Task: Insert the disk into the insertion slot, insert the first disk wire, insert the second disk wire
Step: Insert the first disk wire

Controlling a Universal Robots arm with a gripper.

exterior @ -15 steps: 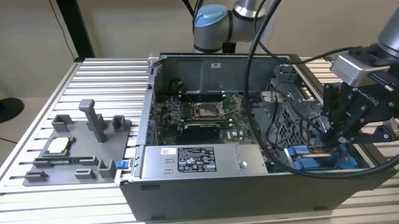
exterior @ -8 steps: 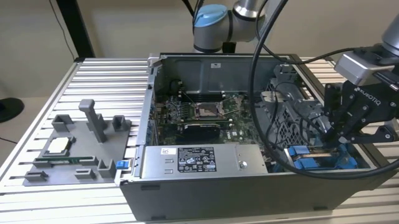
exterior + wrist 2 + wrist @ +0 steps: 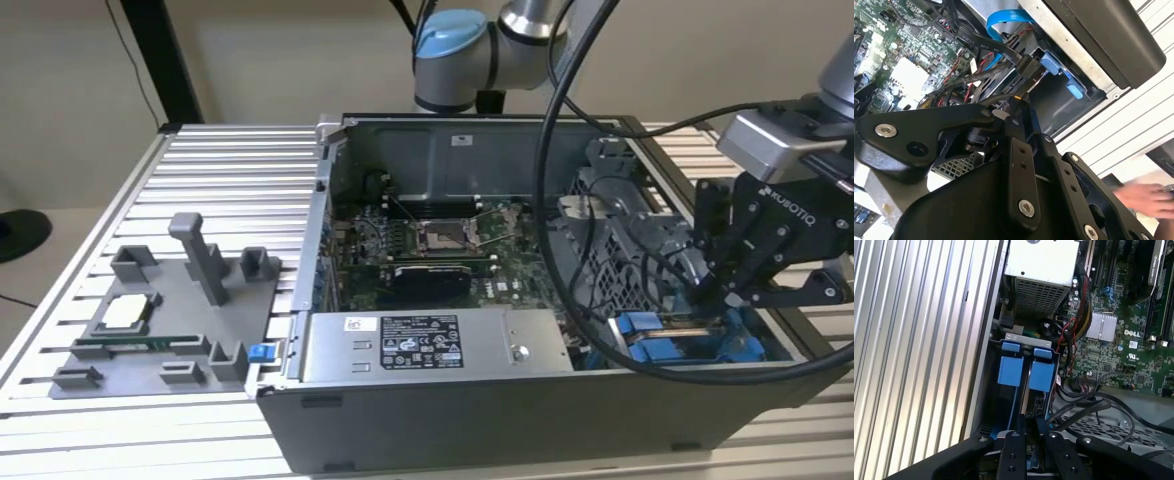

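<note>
Black, jointed metal end effector (image 3: 725,300) reaches into the open case. Its fingers (image 3: 1015,450) are drawn almost together with a thin gap; cannot tell if anything is pinched. Just beyond the tips is the grey sheet-metal insertion slot (image 3: 1025,338). The disk, showing smooth bright blue plastic carrier tabs (image 3: 1010,371), is seated edge-on inside. A thin blue flat cable (image 3: 1012,415) runs beside it. A ribbed aluminium table (image 3: 914,340) lies alongside.

White lettering runs down the body of the gripper (image 3: 725,292) in the exterior view. Well away from it, I see the power-supply box (image 3: 527,350) carrying a black label of fine print and symbols, plus a small white sticker. The motherboard (image 3: 1114,357) bears a white printed logo and white stickers. A black cable (image 3: 981,44) near the gripper has small white lettering.
</note>
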